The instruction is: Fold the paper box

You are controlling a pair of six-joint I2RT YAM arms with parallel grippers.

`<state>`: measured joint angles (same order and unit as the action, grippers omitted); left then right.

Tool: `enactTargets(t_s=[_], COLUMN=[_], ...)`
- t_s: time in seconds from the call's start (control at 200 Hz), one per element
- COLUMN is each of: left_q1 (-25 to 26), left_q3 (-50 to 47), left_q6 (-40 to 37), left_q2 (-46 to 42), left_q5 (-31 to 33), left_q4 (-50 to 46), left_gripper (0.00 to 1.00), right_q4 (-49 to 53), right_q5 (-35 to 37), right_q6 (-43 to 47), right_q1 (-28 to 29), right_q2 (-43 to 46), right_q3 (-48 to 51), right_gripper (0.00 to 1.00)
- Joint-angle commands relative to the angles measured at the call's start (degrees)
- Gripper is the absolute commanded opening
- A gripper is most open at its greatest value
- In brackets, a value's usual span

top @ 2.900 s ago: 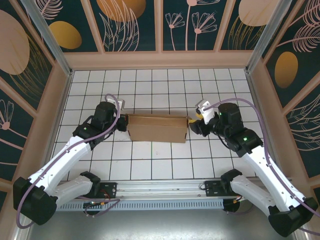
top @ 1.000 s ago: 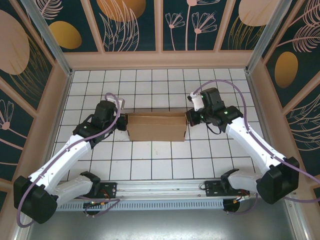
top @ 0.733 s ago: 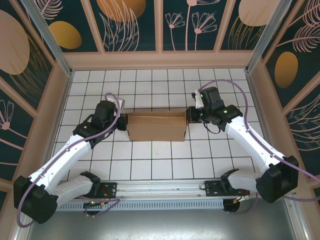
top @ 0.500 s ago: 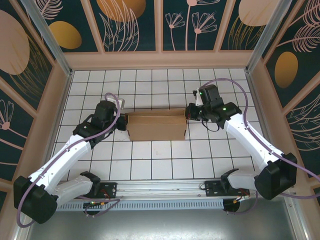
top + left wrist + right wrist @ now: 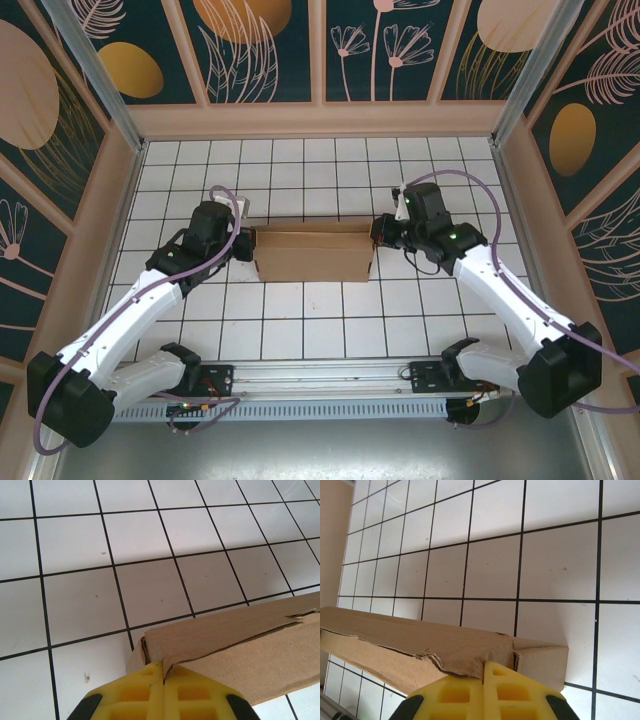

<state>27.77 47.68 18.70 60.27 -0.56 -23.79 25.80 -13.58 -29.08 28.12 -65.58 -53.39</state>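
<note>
The right gripper [image 5: 383, 232] has swung in to the right end of the box [image 5: 315, 255], opposite the left gripper [image 5: 243, 240]. Both have their fingers pressed together, tips against cardboard. The box sits mid-table [image 5: 300, 330], likely braced for tucking.

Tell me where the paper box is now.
In the top view, the paper box lies mid-table between the left gripper and the right gripper.
</note>
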Motion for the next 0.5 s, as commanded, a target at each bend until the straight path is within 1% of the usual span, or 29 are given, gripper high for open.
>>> enactTargets(t_s=[0.0,0.375,0.495], left_q1=[0.27,0.27,0.27], left_q3=[-0.24,-0.18,-0.35], left_q6=[0.29,-0.23,0.02], left_q2=[0.64,0.22,0.53], left_q5=[-0.11,1.52,1.36], left_q4=[-3.80,-4.64,-4.45], left_gripper=[0.00,0.00,0.00], right_q4=[2.76,5.62,5.57], right_q5=[1.41,11.42,14.18], right_q6=[-0.71,6.67,8.82], right_q1=[0.27,0.79,2.54], right_q2=[0.93,3.41,3.42], right_q3=[4.29,5.55,5.84], right_gripper=[0.00,0.00,0.00])
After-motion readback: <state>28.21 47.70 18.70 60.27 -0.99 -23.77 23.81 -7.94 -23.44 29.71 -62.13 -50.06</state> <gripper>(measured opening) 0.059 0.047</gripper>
